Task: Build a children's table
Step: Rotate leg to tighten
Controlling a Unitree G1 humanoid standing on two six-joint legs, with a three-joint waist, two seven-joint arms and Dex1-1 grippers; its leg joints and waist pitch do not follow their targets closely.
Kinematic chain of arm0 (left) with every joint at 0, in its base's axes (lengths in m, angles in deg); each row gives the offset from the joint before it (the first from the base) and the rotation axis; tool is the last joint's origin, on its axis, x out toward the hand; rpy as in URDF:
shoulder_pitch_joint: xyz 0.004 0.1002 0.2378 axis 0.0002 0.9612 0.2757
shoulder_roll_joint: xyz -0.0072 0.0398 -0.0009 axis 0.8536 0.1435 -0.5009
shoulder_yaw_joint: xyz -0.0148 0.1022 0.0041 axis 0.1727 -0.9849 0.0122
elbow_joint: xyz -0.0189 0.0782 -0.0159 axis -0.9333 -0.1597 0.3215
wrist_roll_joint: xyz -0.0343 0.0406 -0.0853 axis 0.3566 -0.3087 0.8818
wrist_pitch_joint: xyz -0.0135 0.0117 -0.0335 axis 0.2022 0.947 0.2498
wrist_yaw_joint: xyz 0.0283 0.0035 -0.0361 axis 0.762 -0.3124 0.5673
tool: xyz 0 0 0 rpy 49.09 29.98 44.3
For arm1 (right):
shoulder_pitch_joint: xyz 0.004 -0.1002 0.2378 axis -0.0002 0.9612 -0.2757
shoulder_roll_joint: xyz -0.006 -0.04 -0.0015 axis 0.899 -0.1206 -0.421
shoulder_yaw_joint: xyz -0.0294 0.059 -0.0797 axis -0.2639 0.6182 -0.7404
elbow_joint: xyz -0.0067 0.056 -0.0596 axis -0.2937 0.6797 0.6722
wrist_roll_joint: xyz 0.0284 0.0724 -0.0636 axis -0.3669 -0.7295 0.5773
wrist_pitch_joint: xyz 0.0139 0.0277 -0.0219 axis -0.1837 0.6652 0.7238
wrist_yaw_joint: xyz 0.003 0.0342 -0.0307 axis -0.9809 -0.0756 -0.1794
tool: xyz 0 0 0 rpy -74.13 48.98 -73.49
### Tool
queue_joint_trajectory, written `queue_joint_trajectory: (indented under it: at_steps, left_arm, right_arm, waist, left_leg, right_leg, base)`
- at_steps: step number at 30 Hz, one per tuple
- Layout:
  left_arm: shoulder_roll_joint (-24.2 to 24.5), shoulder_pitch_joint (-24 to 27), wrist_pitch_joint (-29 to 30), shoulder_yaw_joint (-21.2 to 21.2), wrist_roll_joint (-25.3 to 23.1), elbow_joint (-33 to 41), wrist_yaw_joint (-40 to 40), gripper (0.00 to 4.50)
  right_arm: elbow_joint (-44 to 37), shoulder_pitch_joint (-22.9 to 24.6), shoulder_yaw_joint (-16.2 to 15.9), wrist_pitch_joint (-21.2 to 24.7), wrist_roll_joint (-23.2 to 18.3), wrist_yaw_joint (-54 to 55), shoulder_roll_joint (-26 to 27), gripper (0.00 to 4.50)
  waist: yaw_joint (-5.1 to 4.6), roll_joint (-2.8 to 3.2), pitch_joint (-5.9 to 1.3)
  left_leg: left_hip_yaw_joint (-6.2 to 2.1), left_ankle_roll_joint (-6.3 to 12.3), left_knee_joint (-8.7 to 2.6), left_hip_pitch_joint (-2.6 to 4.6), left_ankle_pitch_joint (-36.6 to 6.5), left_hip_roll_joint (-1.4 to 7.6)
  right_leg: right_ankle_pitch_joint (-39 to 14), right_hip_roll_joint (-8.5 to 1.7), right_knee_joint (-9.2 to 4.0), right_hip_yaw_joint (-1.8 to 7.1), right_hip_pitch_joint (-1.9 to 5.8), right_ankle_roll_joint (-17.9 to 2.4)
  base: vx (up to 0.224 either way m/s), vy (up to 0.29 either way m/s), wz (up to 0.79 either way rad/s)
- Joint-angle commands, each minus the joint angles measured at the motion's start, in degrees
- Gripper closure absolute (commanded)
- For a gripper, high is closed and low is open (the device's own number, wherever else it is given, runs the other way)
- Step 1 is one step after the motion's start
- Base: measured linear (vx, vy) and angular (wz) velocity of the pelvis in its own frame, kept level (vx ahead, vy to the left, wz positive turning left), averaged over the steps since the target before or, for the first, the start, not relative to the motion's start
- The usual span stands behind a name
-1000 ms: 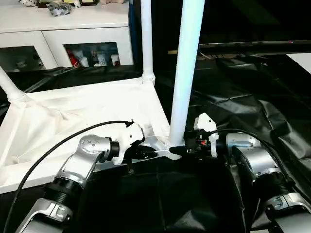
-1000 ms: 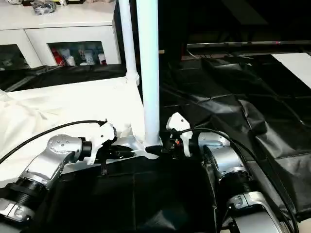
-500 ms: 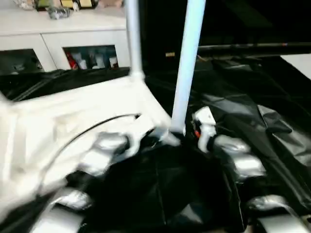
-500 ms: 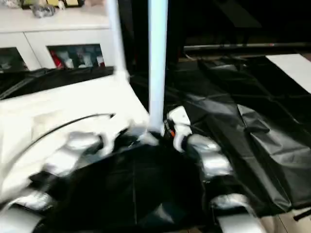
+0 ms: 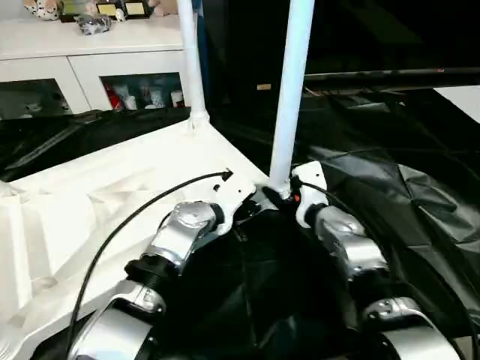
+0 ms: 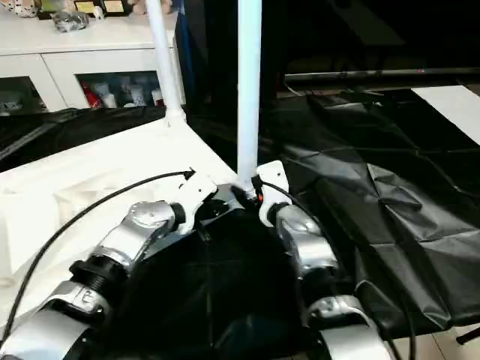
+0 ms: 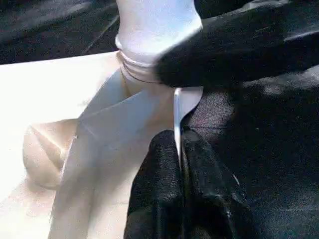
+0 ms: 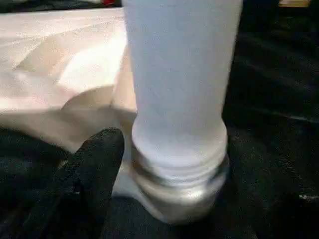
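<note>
The left gripper (image 7: 180, 164) is pinched shut on the thin rim of the tabletop (image 5: 112, 195), right at its near corner socket (image 7: 144, 99). The rim edge stands between the two black fingers (image 7: 159, 194), which press together on it. The right gripper (image 5: 289, 193) sits on the other side of that same corner, at the foot of the near leg (image 5: 289, 97). One of its black fingers (image 8: 92, 169) lies just beside the leg's threaded collar (image 8: 179, 174); whether its jaws clasp the leg or merely stand around it cannot be told. From the left wrist view a black finger of the right gripper (image 7: 239, 47) crosses in front of the leg's base and hides part of the socket.

The tabletop lies upside down, ribbed underside up, on black plastic sheeting (image 5: 397, 180). The near leg stands upright in the corner socket, and a far leg (image 5: 191, 60) stands upright in the next corner (image 5: 199, 118). The silver forearms (image 5: 176, 240) reach forward from below, and a black cable (image 5: 127, 217) arcs over the left one, covering part of the tabletop's near edge.

Behind the tabletop stands a white cabinet (image 5: 82, 67) with glass doors and small items on its top (image 5: 94, 22). A dark bar (image 5: 390, 75) runs across behind the sheeting.
</note>
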Motion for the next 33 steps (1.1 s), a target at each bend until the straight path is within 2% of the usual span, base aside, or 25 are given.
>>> queue_joint_trajectory:
  at_steps: [1,4,6,7,8,11,15,17,19,20,26,27,30,31,32,33]
  left_arm:
    - [1.50,2.64,-2.37,-0.31,1.84,1.17,-5.44,4.50]
    - [3.01,3.75,-3.92,-0.57,3.20,3.04,-10.09,4.50]
    - [5.32,5.49,-4.09,-1.04,5.49,6.25,-16.90,4.50]
    - [5.97,5.91,-3.85,-1.22,5.97,7.08,-18.48,4.50]
    - [7.33,6.72,-3.63,-1.80,6.69,8.55,-21.49,4.50]
    - [9.07,7.80,-3.11,-1.83,7.72,10.32,-24.62,4.50]
    - [9.92,8.50,-2.55,-1.52,8.33,11.44,-26.24,4.50]
    - [10.39,8.84,-2.30,-1.17,8.49,12.06,-26.84,4.50]
    - [10.58,8.99,-2.07,-1.04,8.61,12.45,-27.05,4.50]
    - [10.66,9.09,-1.90,-0.98,8.72,12.66,-27.24,4.50]
    - [10.69,9.49,-1.24,-0.85,8.73,13.27,-27.63,4.50]
    - [10.69,9.49,-1.24,-0.85,8.73,13.27,-27.63,4.50]
    - [10.20,9.45,-0.84,-0.61,8.33,12.87,-26.09,4.50]
    - [8.91,8.64,-0.86,0.04,7.25,11.21,-22.17,4.50]
    - [7.24,7.58,-0.97,0.75,6.04,9.16,-17.57,4.50]
    - [6.74,7.26,-0.93,0.92,5.68,8.56,-16.23,4.50]
  right_arm:
    - [-3.33,0.09,-3.69,-0.07,-1.53,-10.62,-2.05,0.63]
    - [-4.16,0.10,-3.60,-0.08,-2.17,-14.75,-4.77,0.63]
    - [-4.38,-0.12,-3.45,-0.26,-2.66,-19.10,-7.60,0.63]
    - [-4.32,-0.21,-3.40,-0.33,-2.70,-20.07,-8.22,0.63]
    - [-4.23,-0.24,-3.69,-0.37,-2.68,-22.30,-9.32,0.63]
    - [-3.96,-0.31,-5.02,-0.33,-2.27,-26.39,-11.15,0.63]
    - [-4.06,-0.17,-6.20,0.07,-2.23,-29.59,-12.15,0.63]
    - [-3.78,-0.13,-6.85,-0.26,-1.85,-30.59,-12.27,0.98]
    - [-3.46,-0.21,-6.75,-0.55,-2.01,-30.87,-12.00,0.98]
    - [-3.45,-0.24,-6.67,-0.53,-2.27,-31.05,-11.70,1.17]
    - [-3.95,0.04,-6.96,-0.05,-2.99,-32.15,-11.12,1.67]
    - [-3.95,0.04,-6.96,-0.05,-2.99,-32.15,-11.12,1.67]
    - [-3.25,0.39,-6.30,0.43,-2.94,-29.54,-10.26,1.75]
    - [-1.87,0.43,-5.50,0.42,-2.10,-24.90,-9.02,1.76]
    - [-0.42,0.51,-4.62,0.42,-0.91,-18.77,-7.39,1.78]
    - [-0.04,0.54,-4.32,0.46,-0.57,-16.80,-6.83,1.78]
  waist:
    - [0.32,-1.35,-2.38]
    - [0.43,-1.48,-2.50]
    - [0.67,-1.32,-2.77]
    - [0.83,-1.27,-2.93]
    - [1.11,-1.18,-3.13]
    - [1.34,-0.73,-3.25]
    - [1.30,-0.78,-3.11]
    - [1.36,-1.10,-3.00]
    - [1.37,-1.06,-2.93]
    - [1.39,-1.12,-2.92]
    - [1.43,-0.90,-3.13]
    - [1.36,-1.02,-3.12]
    - [1.34,-0.85,-3.15]
    - [1.30,-0.74,-3.10]
    - [0.89,-0.74,-2.81]
    - [0.78,-0.60,-2.79]
  left_leg:
    - [-2.94,1.77,-4.36,0.92,-14.05,4.83]
    - [-2.60,3.70,-3.95,0.70,-10.68,4.94]
    - [-2.48,4.66,-3.63,0.80,-8.21,4.98]
    - [-2.42,5.31,-3.39,0.64,-6.73,5.01]
    - [-2.33,6.13,-3.11,0.78,-5.15,5.09]
    - [-2.29,7.73,-2.76,0.68,-3.41,5.26]
    - [-2.29,6.45,-2.95,0.72,-6.56,5.33]
    - [-2.16,5.66,-3.07,0.80,-7.82,5.27]
    - [-2.11,5.27,-3.05,0.79,-8.28,5.23]
    - [-2.12,5.14,-3.07,0.78,-8.22,5.21]
    - [-2.14,5.64,-2.84,0.74,-6.27,5.17]
    - [-2.13,5.83,-2.81,0.68,-6.14,5.12]
    - [-2.13,5.87,-2.77,0.74,-6.19,5.09]
    - [-2.17,5.69,-2.84,0.73,-6.60,5.13]
    - [-2.15,4.98,-3.15,0.88,-7.89,5.17]
    - [-2.20,4.30,-3.22,0.99,-8.94,5.09]
  right_leg:
    - [-12.43,-5.53,-5.08,2.61,1.18,-10.06]
    - [-9.29,-5.37,-4.71,2.55,1.16,-11.26]
    - [-6.03,-5.21,-4.26,2.40,1.06,-12.31]
    - [-3.57,-5.14,-3.80,2.28,1.15,-13.15]
    - [-0.53,-4.94,-3.41,2.20,0.94,-13.86]
    - [5.12,-4.58,-2.60,2.00,0.58,-15.09]
    - [2.80,-4.61,-2.67,1.92,0.68,-15.50]
    - [0.75,-4.83,-2.93,2.08,0.72,-15.34]
    - [-0.43,-4.92,-3.06,2.19,0.69,-15.13]
    - [-0.95,-4.93,-3.10,2.21,0.72,-14.93]
    - [1.62,-4.81,-2.72,2.13,0.74,-15.06]
    - [2.14,-4.80,-2.72,2.11,0.80,-15.14]
    - [2.07,-4.74,-2.72,2.09,0.78,-15.19]
    - [1.58,-4.79,-2.79,2.08,0.77,-15.21]
    - [0.06,-4.67,-3.18,2.25,0.41,-15.18]
    - [-1.58,-4.79,-3.33,2.30,0.38,-15.16]
  base:
    - [0.000,0.000,0.00]
    - [0.000,0.000,0.00]
    - [0.000,0.000,0.00]
    - [0.000,0.000,0.00]
    - [0.000,0.000,0.00]
    - [0.000,0.000,0.00]
    - [0.000,0.000,0.00]
    - [0.000,0.000,0.00]
    - [0.000,0.000,0.00]
    - [0.000,0.000,0.00]
    - [0.000,0.000,0.00]
    - [0.000,0.000,0.00]
    - [0.000,0.000,0.00]
    - [0.000,0.000,0.00]
    - [0.000,0.000,0.00]
    - [0.000,0.000,0.00]
